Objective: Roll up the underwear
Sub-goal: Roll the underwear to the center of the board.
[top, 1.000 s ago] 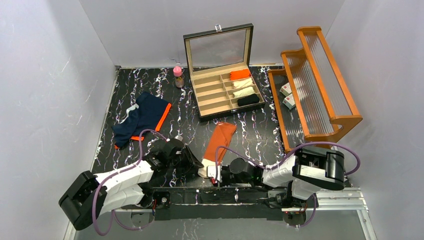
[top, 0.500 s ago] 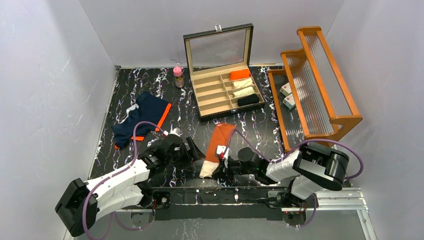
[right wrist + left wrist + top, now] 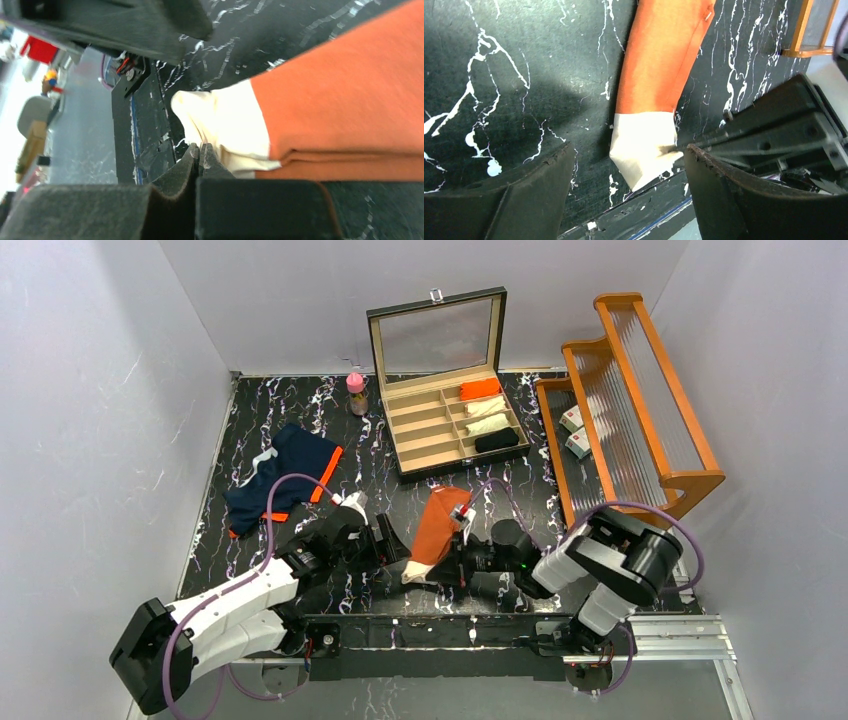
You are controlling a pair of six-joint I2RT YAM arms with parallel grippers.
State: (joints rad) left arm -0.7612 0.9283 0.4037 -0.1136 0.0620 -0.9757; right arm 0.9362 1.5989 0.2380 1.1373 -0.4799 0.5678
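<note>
Table: black marbled top; its near edge runs just past the right gripper's tips, and bare surface is seen outside the left gripper.
Wooden rack: one, at the table's right edge, well beyond the right gripper.
Case: one, lid raised, far ahead of both jaws; four rolled cloths are counted inside.
Navy underwear: one, spread flat, well off the left gripper's outer side.
Rust-orange underwear: one, folded into a strip; its white waistband is seen between the left jaws.
Left gripper: jaws spread wide, nothing held.
Right gripper: jaws pressed together, the waistband's edge pinched.
Boxes: two on the rack; print too small to be read.
</note>
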